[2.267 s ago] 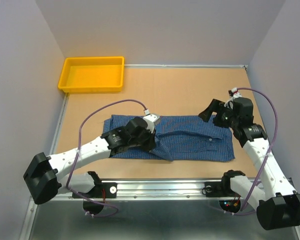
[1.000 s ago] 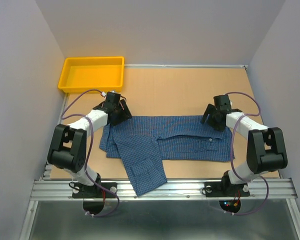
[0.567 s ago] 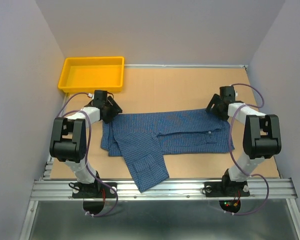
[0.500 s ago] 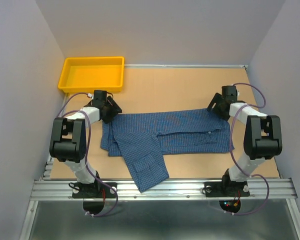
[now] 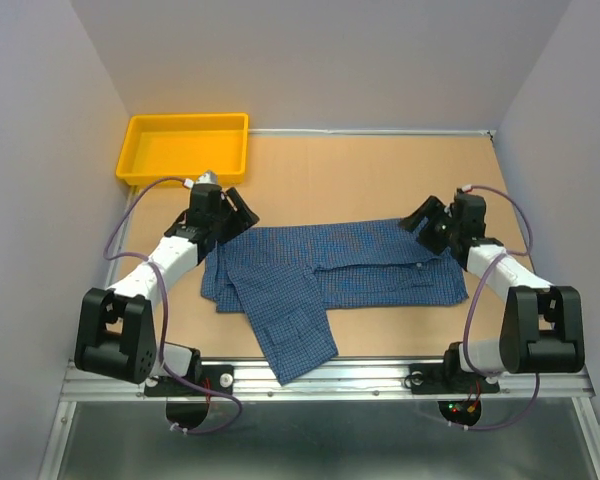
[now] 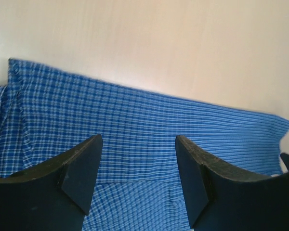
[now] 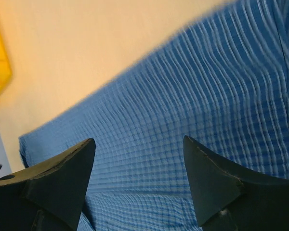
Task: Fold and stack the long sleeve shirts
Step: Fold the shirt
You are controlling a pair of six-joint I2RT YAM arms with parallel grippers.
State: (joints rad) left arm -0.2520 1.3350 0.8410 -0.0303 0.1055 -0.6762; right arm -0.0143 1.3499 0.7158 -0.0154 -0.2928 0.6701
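One blue checked long sleeve shirt [image 5: 340, 265] lies flat across the middle of the tan table, with a sleeve [image 5: 295, 335] trailing toward the near edge. My left gripper [image 5: 242, 212] hovers open at the shirt's far left corner, nothing between its fingers. My right gripper [image 5: 417, 221] hovers open at the far right corner, also holding nothing. In the left wrist view the shirt [image 6: 149, 130] fills the lower frame beyond the open gripper [image 6: 138, 142]. The right wrist view shows blurred shirt cloth [image 7: 192, 110] under the open gripper [image 7: 138, 144].
A yellow bin [image 5: 186, 148] stands at the table's far left corner. Grey walls close in the left, right and back. A metal rail [image 5: 320, 378] runs along the near edge, and the sleeve's end hangs over it.
The left arm moved from the shirt's middle to its far left corner. A sleeve now trails to the near edge. Since half a second ago both grippers shifted slightly inward.
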